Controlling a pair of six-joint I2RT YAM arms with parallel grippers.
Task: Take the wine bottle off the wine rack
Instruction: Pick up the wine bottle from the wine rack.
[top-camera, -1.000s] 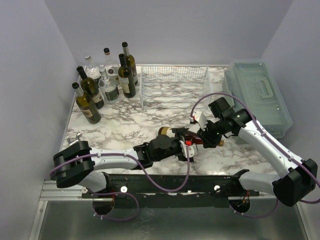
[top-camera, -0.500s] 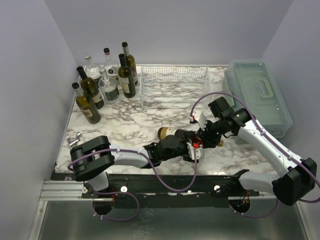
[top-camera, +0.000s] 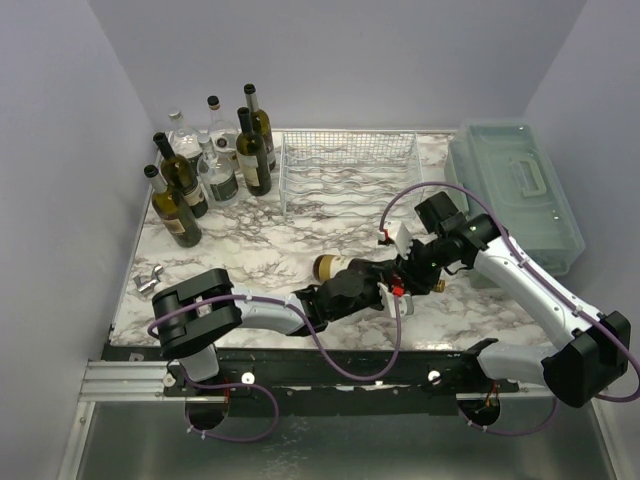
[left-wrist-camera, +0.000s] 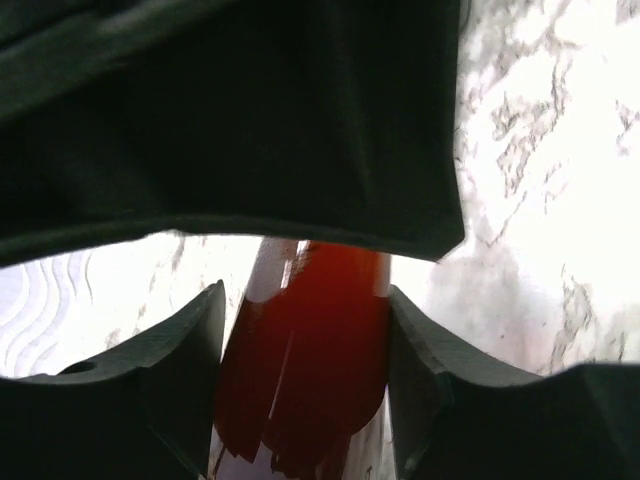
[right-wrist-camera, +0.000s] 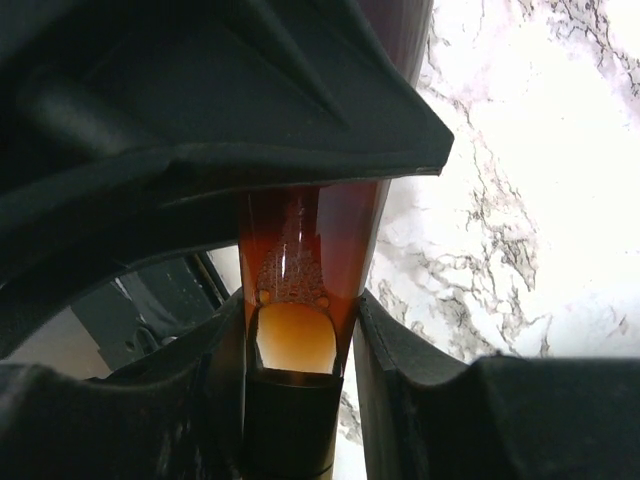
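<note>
Glass, dark red and heavy with wine: from above, we see the bottle (top-camera: 335, 267) lying level near the table's (top-camera: 260, 250) front edge, well apart from the rack (top-camera: 345, 175); whether resting or lifted we cannot tell. Our left gripper (top-camera: 372, 282) clamps its body, our right gripper (top-camera: 418, 268) its neck. Left wrist: fingers (left-wrist-camera: 175, 375) press both sides of the red glass. Right wrist: fingers (right-wrist-camera: 400, 370) pinch the slim neck. We judge it rigid, slick, breakable; the body grip should bear the weight.
</note>
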